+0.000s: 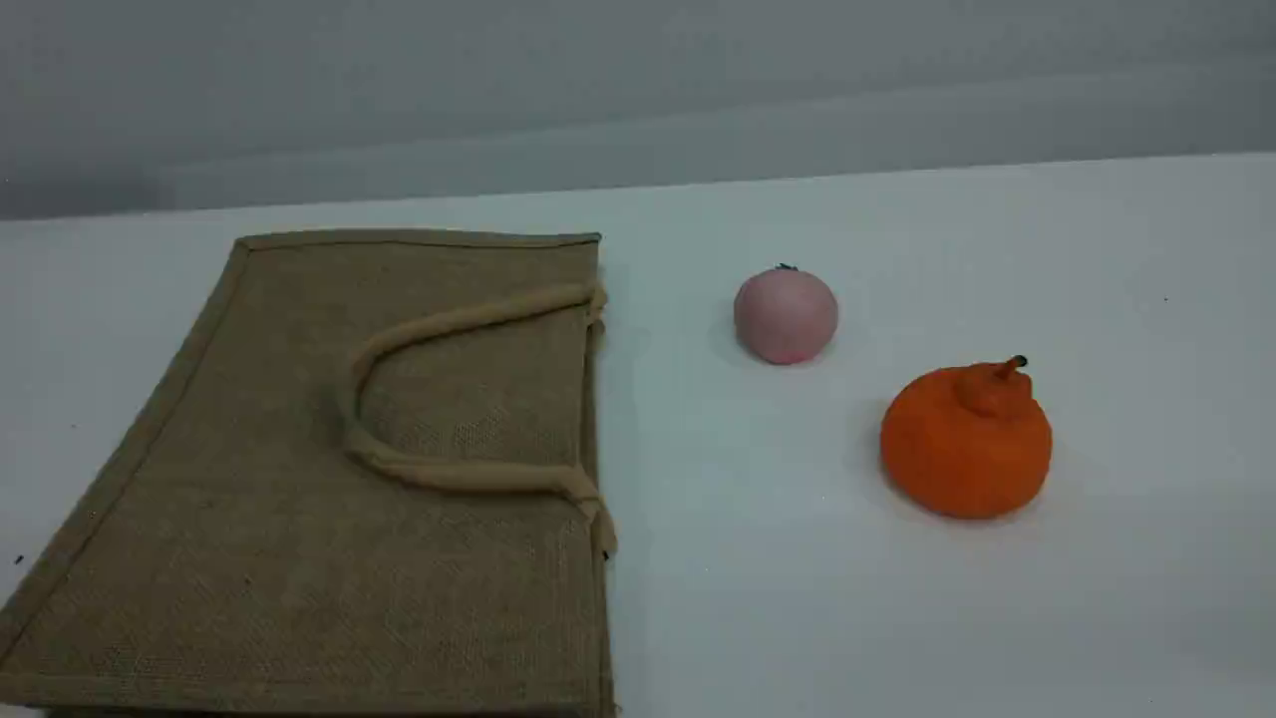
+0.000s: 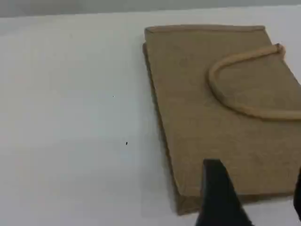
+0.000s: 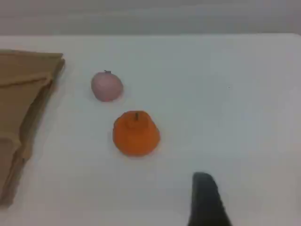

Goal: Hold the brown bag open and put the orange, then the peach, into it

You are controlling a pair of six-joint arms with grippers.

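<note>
**Waiting on the bag: nothing opened, nothing lifted yet**

Looking across the white table [image 1: 797,598], the brown bag [image 1: 299,558] lies flat at the lower left of the scene view, its mouth edge facing right toward the fruit and one beige handle [image 1: 429,469] flopped across the top panel. The peach [image 1: 786,314] sits just right of centre, the orange [image 1: 965,444] further right and lower, the two apart from each other and from the bag.

Neither arm shows in the scene view. From the left wrist view, the left gripper [image 2: 256,197] hangs over the bag's near corner, two dark fingertips showing with a gap between them, so the jaws look apart and empty. The right gripper [image 3: 207,200] shows one fingertip only at the bottom of its view, orange [image 3: 136,133] and peach [image 3: 106,85] ahead of it; I cannot tell how its jaws stand.

To my eye the opening step comes first. The handle looks the best purchase: pinch the loop itself, lift only the top panel, and keep the mouth gaping right. Grabbing both layers would likely lift the bag shut.
</note>
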